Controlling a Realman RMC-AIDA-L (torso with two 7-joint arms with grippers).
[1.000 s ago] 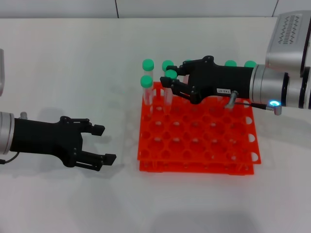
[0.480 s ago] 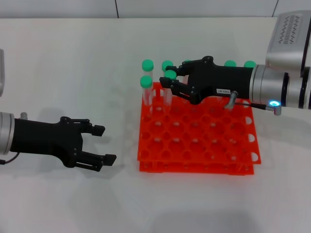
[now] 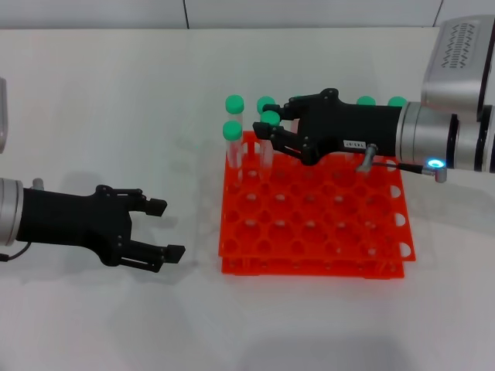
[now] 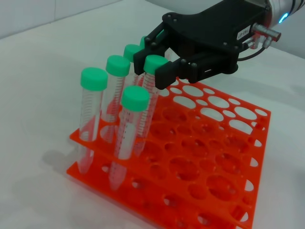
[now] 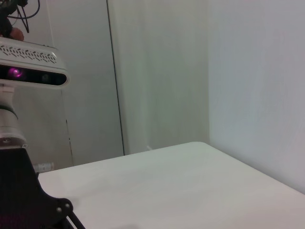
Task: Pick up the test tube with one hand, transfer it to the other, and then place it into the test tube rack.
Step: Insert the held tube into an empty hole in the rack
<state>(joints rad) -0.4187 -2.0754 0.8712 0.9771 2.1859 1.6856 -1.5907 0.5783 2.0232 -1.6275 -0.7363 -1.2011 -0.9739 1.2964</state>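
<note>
Two pincers: the right pincer [image 3: 272, 133] works over the far left corner of the rack [image 3: 313, 212]; the left pincer [image 3: 158, 229] hangs spread and empty over the table [image 3: 116, 100], well apart from the rack.
Right pincer state: pinching the tube [image 4: 148, 98] by its green cap [image 4: 154, 63], fingers [image 4: 164, 76] pressed on either side.
Tube place: upright, its lower end down among the rack's holes, directly below the right pincer; whether it is fully seated I cannot tell.
Neighbours: other capped tubes [image 4: 89, 117] stand in the rack just beside the held one, on the side away from the pincer's wrist, and more green caps show behind it.
Step in hand: by my judgement the last one, lowering the tube into the rack.
Next move calls for: settling the tube to the bottom, then spreading the fingers without knocking the close neighbours, and lifting straight up.
Writing: a small white label [image 3: 355, 144] on the right pincer carries dark characters too small to read.
</note>
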